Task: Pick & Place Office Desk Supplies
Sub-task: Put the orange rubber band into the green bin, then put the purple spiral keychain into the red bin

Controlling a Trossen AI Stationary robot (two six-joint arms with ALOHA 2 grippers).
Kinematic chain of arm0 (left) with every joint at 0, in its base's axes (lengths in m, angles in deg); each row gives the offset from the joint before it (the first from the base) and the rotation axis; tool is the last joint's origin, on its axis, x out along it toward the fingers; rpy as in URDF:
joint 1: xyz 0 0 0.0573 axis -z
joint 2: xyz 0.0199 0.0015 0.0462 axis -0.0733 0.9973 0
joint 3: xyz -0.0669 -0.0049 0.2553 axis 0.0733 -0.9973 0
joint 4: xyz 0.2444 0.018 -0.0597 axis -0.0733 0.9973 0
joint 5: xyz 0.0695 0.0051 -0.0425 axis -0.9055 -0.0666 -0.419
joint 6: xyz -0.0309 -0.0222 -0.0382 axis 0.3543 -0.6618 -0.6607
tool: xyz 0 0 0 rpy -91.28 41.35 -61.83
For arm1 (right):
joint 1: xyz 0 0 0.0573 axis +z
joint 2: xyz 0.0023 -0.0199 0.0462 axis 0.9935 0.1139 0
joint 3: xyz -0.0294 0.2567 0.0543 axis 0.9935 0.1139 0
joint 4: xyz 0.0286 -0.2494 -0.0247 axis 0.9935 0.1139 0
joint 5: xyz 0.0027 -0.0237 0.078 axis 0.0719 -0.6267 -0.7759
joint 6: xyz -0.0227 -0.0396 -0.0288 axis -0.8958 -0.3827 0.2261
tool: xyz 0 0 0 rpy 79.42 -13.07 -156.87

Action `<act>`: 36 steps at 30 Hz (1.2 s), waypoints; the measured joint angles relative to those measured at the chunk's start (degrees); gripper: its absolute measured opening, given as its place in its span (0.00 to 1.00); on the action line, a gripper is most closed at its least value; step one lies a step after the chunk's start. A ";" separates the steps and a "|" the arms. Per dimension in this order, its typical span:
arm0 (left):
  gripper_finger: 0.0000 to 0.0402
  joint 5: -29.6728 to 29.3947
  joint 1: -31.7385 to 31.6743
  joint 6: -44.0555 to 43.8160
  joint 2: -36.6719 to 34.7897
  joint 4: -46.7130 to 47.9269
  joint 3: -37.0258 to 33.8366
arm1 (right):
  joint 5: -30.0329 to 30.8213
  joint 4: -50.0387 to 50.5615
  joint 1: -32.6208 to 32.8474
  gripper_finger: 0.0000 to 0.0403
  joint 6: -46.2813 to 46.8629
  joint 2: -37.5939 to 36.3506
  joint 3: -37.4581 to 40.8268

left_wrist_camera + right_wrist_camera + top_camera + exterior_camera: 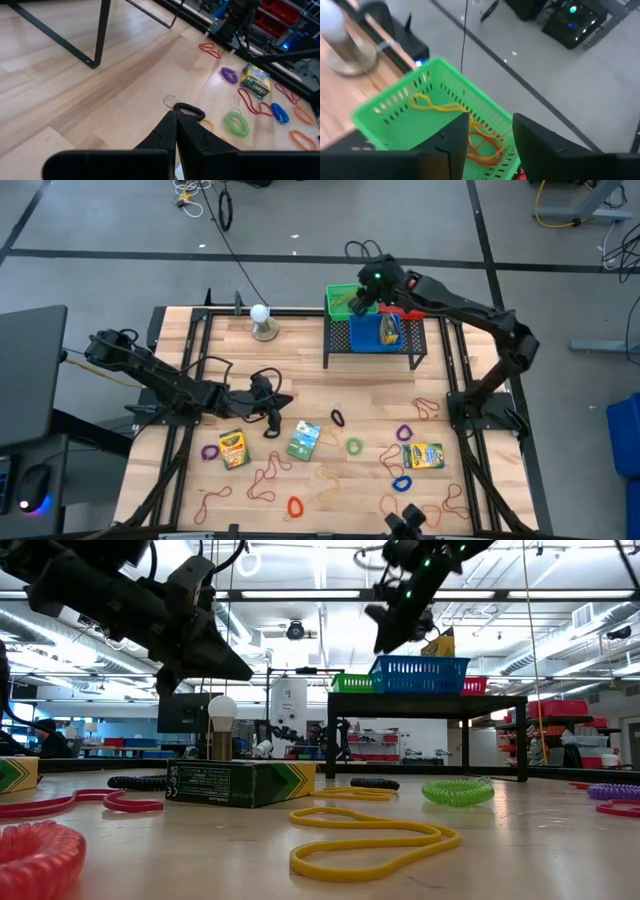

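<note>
Office supplies are scattered on the wooden table: crayon boxes (233,448) (303,440) (423,455), reddish rubber bands (262,480), and coil loops, among them a black one (337,418) (190,109), a green one (354,446) and a purple one (404,432). My left gripper (287,398) (175,114) is shut and empty, raised above the table a little short of the black loop. My right gripper (352,298) (490,122) hangs open and empty over the green basket (420,100), in which yellow (432,104) and orange rubber bands (482,142) lie.
A black rack (375,345) at the far middle of the table carries the green basket, a blue basket (378,332) with a crayon box standing in it, and a red basket (410,313). A white ball on a round stand (261,318) stands left of the rack.
</note>
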 joint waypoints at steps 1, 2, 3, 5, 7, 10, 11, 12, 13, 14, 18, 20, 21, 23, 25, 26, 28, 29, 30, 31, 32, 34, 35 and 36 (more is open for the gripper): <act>0.02 -0.05 -0.06 0.88 0.00 0.00 0.00 | -0.06 0.02 0.19 0.40 0.71 -0.89 0.00; 0.02 -0.07 -0.21 1.56 0.00 0.00 0.00 | -0.56 0.32 0.42 0.39 1.68 -1.91 0.00; 0.02 -0.07 -0.31 2.36 0.00 0.01 0.00 | -1.01 0.89 0.77 0.38 2.64 -2.92 0.00; 0.02 -0.06 -0.70 3.65 0.00 0.01 0.00 | -1.54 2.63 1.81 0.33 5.34 -5.48 0.00; 0.02 -0.06 -1.04 4.85 0.00 0.02 0.00 | -1.53 5.00 3.64 0.26 7.84 -8.43 0.00; 0.02 -0.13 -1.27 6.84 0.00 0.02 0.00 | -1.58 8.56 8.02 0.12 10.34 -12.48 0.00; 0.02 -0.11 -1.35 7.21 0.00 0.01 0.00 | -1.73 9.49 9.89 0.07 10.96 -13.54 0.00; 0.02 -0.11 -1.37 7.48 0.00 -0.03 0.00 | -1.75 10.63 11.90 0.04 11.52 -14.64 0.00; 0.02 -0.11 -1.39 7.77 0.02 -0.30 0.00 | -1.77 11.80 13.98 0.02 12.18 -15.45 0.00; 0.02 -0.11 -1.46 8.13 0.01 -0.68 0.00 | -1.75 12.85 16.31 0.02 12.84 -16.13 0.00; 0.02 -0.13 -1.72 8.85 0.01 -1.28 0.02 | -0.34 17.13 26.04 0.05 16.89 -16.81 0.00; 0.02 -0.11 -1.72 8.88 0.02 -1.28 0.02 | 2.10 17.96 30.97 0.03 19.11 -16.80 0.00; 0.02 -0.11 -1.72 8.85 0.01 -1.28 0.02 | 3.45 18.17 33.30 0.02 20.15 -16.78 0.00; 0.02 -0.11 -1.72 8.79 0.02 -1.28 0.02 | 6.04 16.92 37.78 0.01 21.74 -16.82 1.08; 0.02 -0.23 -1.76 8.45 0.02 -1.26 0.02 | 7.48 13.56 41.41 0.02 23.18 -17.32 4.40; 0.03 -0.50 -1.78 7.96 0.01 -1.26 0.02 | 7.50 11.72 42.97 0.02 23.88 -17.88 6.94; 0.03 -0.83 -1.78 7.52 0.02 -1.05 0.02 | 6.96 7.33 45.41 0.02 25.86 -18.99 12.62; 0.04 -0.81 -1.77 7.53 0.01 -0.94 0.02 | 6.34 5.51 46.39 0.02 27.70 -19.33 15.78; 0.04 -0.71 -1.76 7.50 0.02 -0.94 0.02 | 5.23 4.04 47.12 0.02 29.76 -19.55 19.05; 0.04 -0.36 -1.76 7.50 0.02 -1.00 0.02 | 4.24 2.97 47.87 0.01 32.19 -19.67 22.01; 0.04 -0.11 -1.76 7.50 0.01 -1.02 0.02 | 3.40 1.94 48.62 0.01 34.76 -19.71 24.56; 0.04 0.04 -1.65 7.42 0.02 -1.06 0.02 | 2.19 0.83 50.26 0.01 39.64 -19.75 28.13; 0.04 0.07 -1.63 7.32 0.00 -1.06 0.02 | 1.51 1.41 51.26 0.01 41.80 -19.85 29.38; 0.04 0.09 -1.63 7.12 0.02 -1.04 0.02 | 0.73 2.21 52.35 0.01 43.54 -19.87 30.42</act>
